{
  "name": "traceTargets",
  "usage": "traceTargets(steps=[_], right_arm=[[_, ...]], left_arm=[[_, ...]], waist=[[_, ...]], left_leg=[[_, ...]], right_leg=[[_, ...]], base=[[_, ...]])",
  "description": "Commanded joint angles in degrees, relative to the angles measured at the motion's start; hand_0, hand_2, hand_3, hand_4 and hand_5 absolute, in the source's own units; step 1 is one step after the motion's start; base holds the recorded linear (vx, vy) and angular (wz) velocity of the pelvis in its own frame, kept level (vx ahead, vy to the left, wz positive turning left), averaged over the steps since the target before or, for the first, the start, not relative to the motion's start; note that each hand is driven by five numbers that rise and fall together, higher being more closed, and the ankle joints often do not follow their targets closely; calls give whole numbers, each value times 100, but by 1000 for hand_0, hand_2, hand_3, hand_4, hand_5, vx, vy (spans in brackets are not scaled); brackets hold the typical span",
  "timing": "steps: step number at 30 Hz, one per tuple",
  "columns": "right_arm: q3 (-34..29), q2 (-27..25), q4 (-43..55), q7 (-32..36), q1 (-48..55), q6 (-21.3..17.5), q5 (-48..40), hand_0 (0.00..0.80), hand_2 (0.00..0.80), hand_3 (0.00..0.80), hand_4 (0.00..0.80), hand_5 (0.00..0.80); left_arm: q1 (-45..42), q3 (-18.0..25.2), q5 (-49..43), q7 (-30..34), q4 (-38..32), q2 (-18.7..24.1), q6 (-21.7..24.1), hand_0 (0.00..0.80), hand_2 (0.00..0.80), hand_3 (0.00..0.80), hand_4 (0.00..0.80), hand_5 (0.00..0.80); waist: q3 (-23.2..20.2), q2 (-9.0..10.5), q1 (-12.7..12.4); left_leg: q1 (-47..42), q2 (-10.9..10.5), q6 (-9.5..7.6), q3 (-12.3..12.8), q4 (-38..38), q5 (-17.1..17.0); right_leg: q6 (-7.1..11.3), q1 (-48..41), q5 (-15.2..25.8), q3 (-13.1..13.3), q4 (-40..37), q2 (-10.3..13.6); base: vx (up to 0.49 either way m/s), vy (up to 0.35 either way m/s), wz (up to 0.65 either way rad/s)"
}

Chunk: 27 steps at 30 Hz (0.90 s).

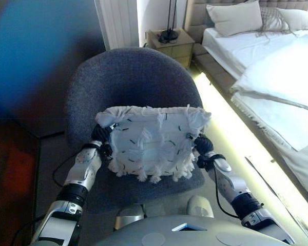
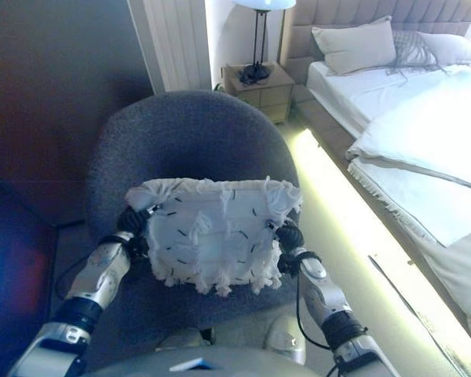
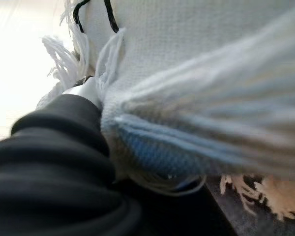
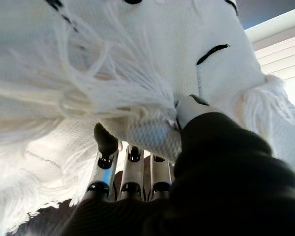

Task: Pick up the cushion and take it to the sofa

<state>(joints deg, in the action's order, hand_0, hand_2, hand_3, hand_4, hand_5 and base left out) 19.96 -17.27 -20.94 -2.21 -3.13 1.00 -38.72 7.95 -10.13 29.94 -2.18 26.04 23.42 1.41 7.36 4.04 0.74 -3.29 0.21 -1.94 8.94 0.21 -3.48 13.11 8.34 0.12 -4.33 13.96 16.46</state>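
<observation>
A white cushion [image 1: 151,141] with tufts, fringe and black stitches is held between my two hands above the seat of a grey armchair [image 1: 128,77]. My left hand [image 1: 101,136] is at the cushion's left edge; its fingers are hidden behind the cushion [image 3: 196,73]. My right hand [image 1: 203,146] is at the right edge. In the right wrist view its fingers [image 4: 105,162] run under the cushion [image 4: 88,59] and its thumb presses the upper face, pinching the edge. The armchair is the sofa meant in the task.
A bed [image 1: 277,77] with white covers and pillows stands to the right, with a lit strip [image 1: 231,143] along its base. A nightstand [image 1: 172,43] with a lamp stands behind the armchair. A dark wall [image 2: 55,102] is on the left.
</observation>
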Motion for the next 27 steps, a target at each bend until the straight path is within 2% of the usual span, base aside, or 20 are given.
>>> traceTargets(steps=[1,4,7,8,10,12,14,15,19,20,22,24,25,27], right_arm=[[-313,19,248,441,-550,-271,-456,800,800,800,800,800],[-369,-4,76,457,-635,-174,-460,800,800,800,800,800],[-339,-104,73,436,-821,-63,-399,800,800,800,800,800],[-344,-159,102,384,-891,-34,-251,800,800,800,800,800],[-362,-253,187,346,-908,-35,-132,800,800,800,800,800],[-347,-320,206,352,-898,-73,-26,800,800,800,800,800],[-184,-300,134,270,-1085,-74,-3,800,800,800,800,800],[-162,-293,120,250,-1118,-71,-2,800,800,800,800,800],[-118,-232,-127,233,-1367,8,58,800,800,800,800,800],[-94,-196,-72,272,-1318,60,101,800,800,800,800,800],[110,-147,19,288,-1483,4,162,800,800,800,800,800],[397,-76,-18,192,-2067,-7,125,800,800,800,800,800],[618,6,-129,62,-2727,26,53,800,800,800,800,800],[864,121,-308,-69,-3483,102,-50,800,800,800,800,800]], left_arm=[[388,22,-253,-77,-498,-7,452,800,800,800,800,800],[345,100,-171,-89,-425,-73,374,800,800,800,800,800],[331,127,-286,-90,-368,-92,405,800,800,800,800,800],[360,116,-281,-126,-356,-102,402,800,800,800,800,800],[390,101,-293,-165,-391,-82,393,800,800,800,800,800],[395,147,-259,-167,-358,-74,424,800,800,800,800,800],[421,147,-269,-246,-276,-87,552,800,800,800,800,800],[434,140,-277,-263,-275,-87,560,800,800,800,800,800],[841,22,-364,-460,-52,-151,586,800,800,800,800,800],[905,21,-389,-526,-24,-146,596,800,800,800,800,800],[1263,-79,-408,-812,83,-107,734,800,800,800,800,800],[1929,-180,-300,-1079,353,79,891,800,800,800,800,800],[2540,-198,-143,-1197,644,247,1023,800,800,800,800,800],[3227,-301,-25,-1394,944,417,1136,800,800,800,800,800]], waist=[[-246,340,76],[-395,362,95],[-445,302,157],[-435,267,185],[-367,210,184],[-294,141,161],[-236,3,17],[-242,-10,-4],[-150,-107,-52],[-95,-143,-42],[75,-149,-73],[391,-178,-142],[680,-168,-202],[969,-177,-253]], left_leg=[[-281,181,108,-85,794,1234],[-299,331,230,19,1042,1236],[-272,558,407,182,1506,1041],[-149,696,513,318,1945,844],[221,905,670,383,2509,480],[355,880,692,320,2360,427],[285,638,656,-28,1426,388],[297,616,654,-66,1295,359],[413,573,520,166,1241,758],[406,596,544,181,1308,887],[843,620,488,244,1608,907],[1263,677,535,223,1987,1106],[1687,764,530,206,2343,1204],[2099,836,531,129,2754,1352]], right_leg=[[-156,-19,924,-158,-362,-246],[-265,-439,570,-242,-625,-334],[-415,-578,326,-298,-645,-452],[-532,-673,241,-338,-670,-509],[-664,-865,131,-480,-701,-557],[-693,-967,71,-538,-725,-564],[-658,-1008,18,-555,-734,-592],[-655,-995,19,-558,-741,-594],[-632,-835,-118,-870,-398,-349],[-570,-792,-209,-908,-243,-275],[-594,-359,-168,-991,34,-68],[-565,122,-300,-1060,555,143],[-582,534,-311,-1087,855,293],[-597,988,-357,-1015,1210,423]], base=[[259,-210,26],[291,-187,44],[187,-122,27],[145,-153,-2],[128,-120,3],[130,25,15],[139,116,-1],[100,102,-23],[86,100,-19],[4,93,-4],[-199,54,-15],[-410,59,-19],[-451,6,-21],[-363,50,-53]])
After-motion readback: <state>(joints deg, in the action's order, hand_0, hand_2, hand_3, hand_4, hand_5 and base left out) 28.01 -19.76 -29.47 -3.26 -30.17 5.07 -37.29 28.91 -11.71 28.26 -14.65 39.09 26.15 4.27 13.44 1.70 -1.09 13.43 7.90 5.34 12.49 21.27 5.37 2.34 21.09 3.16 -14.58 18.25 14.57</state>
